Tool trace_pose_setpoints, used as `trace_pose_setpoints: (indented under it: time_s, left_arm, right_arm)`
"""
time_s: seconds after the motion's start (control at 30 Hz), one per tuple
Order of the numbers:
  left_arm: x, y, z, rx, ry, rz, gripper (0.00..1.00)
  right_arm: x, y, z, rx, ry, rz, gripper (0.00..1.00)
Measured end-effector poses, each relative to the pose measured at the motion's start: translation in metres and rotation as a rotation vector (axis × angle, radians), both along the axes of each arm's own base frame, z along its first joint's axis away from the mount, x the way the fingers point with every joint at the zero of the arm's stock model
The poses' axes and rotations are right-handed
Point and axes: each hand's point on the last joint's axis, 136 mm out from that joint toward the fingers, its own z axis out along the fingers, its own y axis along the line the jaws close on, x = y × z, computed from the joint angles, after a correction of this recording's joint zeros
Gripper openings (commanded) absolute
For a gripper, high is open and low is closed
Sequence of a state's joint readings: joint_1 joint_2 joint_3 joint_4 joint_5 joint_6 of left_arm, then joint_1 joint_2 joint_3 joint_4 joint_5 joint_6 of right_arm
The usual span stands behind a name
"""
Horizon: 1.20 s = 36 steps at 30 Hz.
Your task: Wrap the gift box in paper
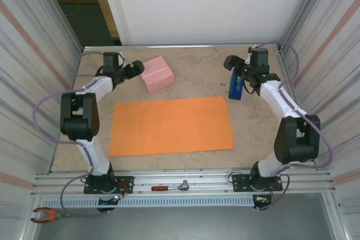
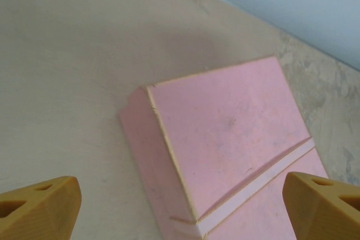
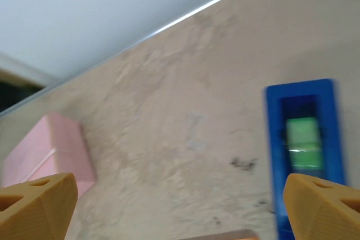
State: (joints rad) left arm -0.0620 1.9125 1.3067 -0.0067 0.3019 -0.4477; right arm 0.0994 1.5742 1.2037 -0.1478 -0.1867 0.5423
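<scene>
The pale pink gift box lies at the back of the table, left of centre, with a thin seam across its top. In front of it the bright orange paper lies flat, apart from the box. My left gripper hovers at the box's left edge. In the left wrist view, the left gripper is open, its yellow fingertips straddling the gift box from above without touching it. My right gripper is at the back right, open and empty, with the gift box far to its left.
A blue tape dispenser stands beside the right gripper, also seen as the blue tape dispenser. A corner of the paper shows below. A red-handled tool lies on the front rail, pliers at the near left. Corrugated walls close both sides.
</scene>
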Motion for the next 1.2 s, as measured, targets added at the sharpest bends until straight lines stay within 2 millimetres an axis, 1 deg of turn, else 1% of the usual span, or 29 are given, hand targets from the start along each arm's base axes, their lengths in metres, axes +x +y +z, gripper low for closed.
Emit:
trace_pose_setpoints:
  time_s: [0.07,0.13,0.27,0.37,0.47,0.53,0.63,0.7,0.73,0.8,0.93,0.97,1.07,1.13,1.2]
  left_arm:
    - [0.008,-0.013,-0.013,-0.02,0.048,-0.026,0.92]
    - [0.019,-0.025,-0.02,-0.034,0.071,-0.05,0.92]
    - [0.046,-0.048,-0.026,-0.064,0.088,-0.11,0.9]
    - [0.063,-0.066,-0.027,-0.09,0.082,-0.183,0.88]
    - [0.065,-0.091,-0.03,-0.113,0.085,-0.273,0.88]
    - [0.057,-0.108,-0.031,-0.116,0.096,-0.326,0.88]
    - [0.044,-0.124,-0.03,-0.117,0.102,-0.367,0.88]
    - [0.03,-0.124,-0.031,-0.123,0.113,-0.366,0.89]
    - [0.023,-0.12,-0.031,-0.13,0.12,-0.356,0.89]
    - [0.016,-0.108,-0.03,-0.146,0.13,-0.325,0.89]
    - [0.02,-0.087,-0.027,-0.181,0.123,-0.282,0.89]
    - [0.021,-0.085,-0.026,-0.186,0.122,-0.277,0.89]
    - [0.021,-0.09,-0.023,-0.211,0.117,-0.292,0.9]
    - [0.019,-0.1,-0.025,-0.229,0.125,-0.315,0.9]
    - [0.015,-0.111,-0.031,-0.238,0.141,-0.337,0.89]
  right_arm:
    - [0.006,0.02,-0.009,0.039,0.04,0.077,0.89]
    - [0.008,0.037,-0.02,0.069,0.081,0.138,0.87]
    - [0.004,0.071,-0.041,0.11,0.156,0.239,0.86]
    - [0.002,0.09,-0.05,0.123,0.19,0.288,0.85]
    - [0.009,0.107,-0.053,0.133,0.198,0.326,0.84]
    - [0.02,0.115,-0.054,0.135,0.197,0.338,0.83]
    - [0.04,0.125,-0.059,0.14,0.196,0.346,0.83]
    - [0.052,0.131,-0.064,0.147,0.201,0.349,0.83]
    - [0.057,0.135,-0.068,0.154,0.208,0.351,0.83]
    - [0.064,0.145,-0.075,0.162,0.22,0.362,0.83]
    - [0.068,0.168,-0.092,0.17,0.254,0.391,0.84]
    - [0.069,0.172,-0.095,0.174,0.26,0.392,0.83]
    - [0.068,0.184,-0.106,0.18,0.283,0.405,0.84]
    - [0.067,0.188,-0.113,0.191,0.304,0.403,0.83]
    - [0.067,0.19,-0.119,0.199,0.317,0.404,0.82]
